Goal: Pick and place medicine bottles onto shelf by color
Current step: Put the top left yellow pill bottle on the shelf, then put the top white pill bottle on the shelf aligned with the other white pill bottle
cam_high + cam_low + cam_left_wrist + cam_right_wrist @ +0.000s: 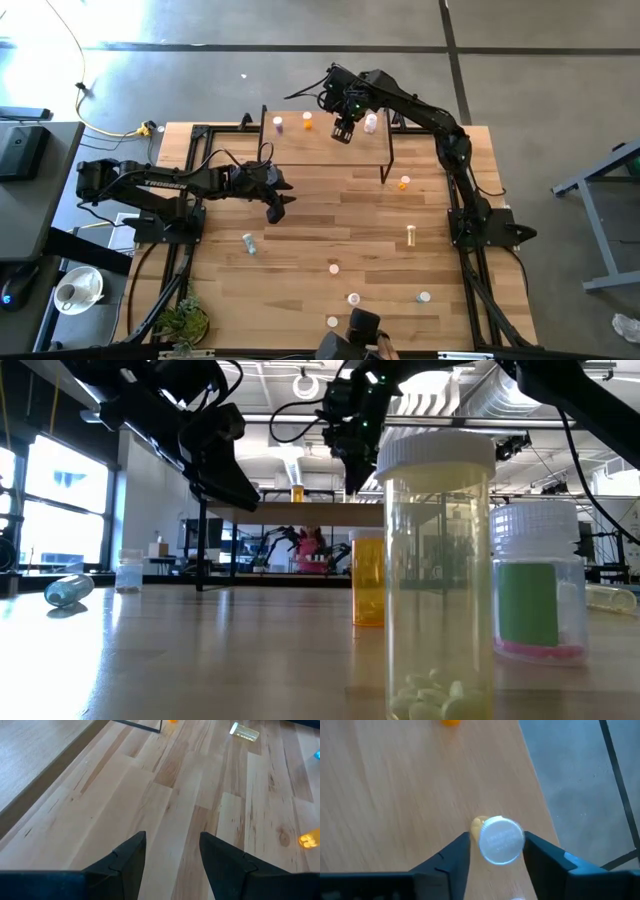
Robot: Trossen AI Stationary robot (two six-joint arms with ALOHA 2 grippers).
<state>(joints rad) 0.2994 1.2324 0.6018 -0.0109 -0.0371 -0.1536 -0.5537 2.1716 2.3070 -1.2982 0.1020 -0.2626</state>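
1. On the shelf, a small raised platform with a pale wood top and thin black legs at the far side of the table: right gripper, dark fingers set either side of an upright yellow bottle near the platform's edge. Whether they press it or stand just clear, cannot tell.
2. Same bottle: round, ribbed white cap seen from above, a sliver of yellow body showing beside it.
3. Also on the shelf: an orange bottle, a purple one with a white cap, and a pinkish-white one just beside the right gripper.
4. Left gripper: hanging above bare tabletop in front of the shelf, fingers spread, nothing between them.
5. Tabletop: light butcher-block planks, smooth, black-framed edges.
6. Loose bottles on the table: yellow, lying; orange, near the shelf leg; pale blue-grey, lying; several more toward the near edge.
7. Low view, close up: clear yellow cylinder with white cap, pale tablets at the bottom.
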